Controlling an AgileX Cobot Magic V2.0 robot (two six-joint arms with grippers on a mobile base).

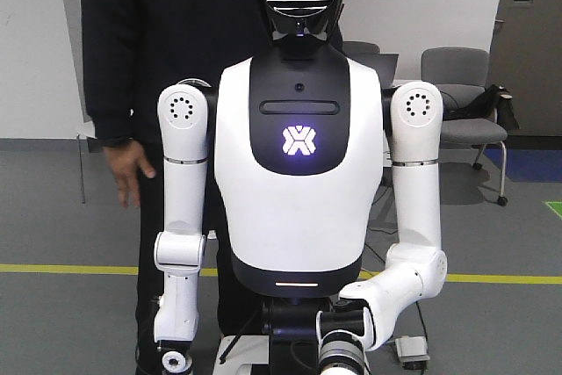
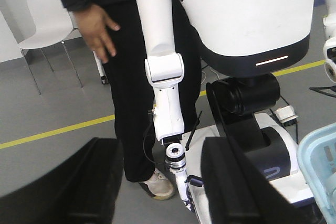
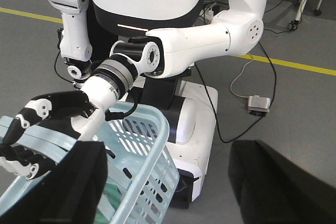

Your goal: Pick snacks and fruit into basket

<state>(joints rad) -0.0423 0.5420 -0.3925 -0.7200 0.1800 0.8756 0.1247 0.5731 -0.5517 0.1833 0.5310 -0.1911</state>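
Note:
A pale teal slatted basket (image 3: pixel 142 150) is in the right wrist view, lower left, held by the black-and-white hand (image 3: pixel 37 116) of a white humanoid robot (image 3: pixel 199 38). Something green (image 3: pixel 113 200) lies inside it; I cannot tell what it is. A corner of the basket shows in the left wrist view (image 2: pixel 320 163). No snack pouches or fruit are clearly in view. My right gripper (image 3: pixel 168 182) is open and empty, its left finger in front of the basket. My left gripper (image 2: pixel 160 182) is open and empty above the floor.
The humanoid robot (image 1: pixel 299 155) faces me on its white wheeled base (image 2: pixel 273 156). A person in black (image 2: pixel 100 22) stands behind it. A yellow floor line (image 2: pixel 58 129), cables and a power block (image 3: pixel 258 104), and chairs (image 1: pixel 461 98) are around.

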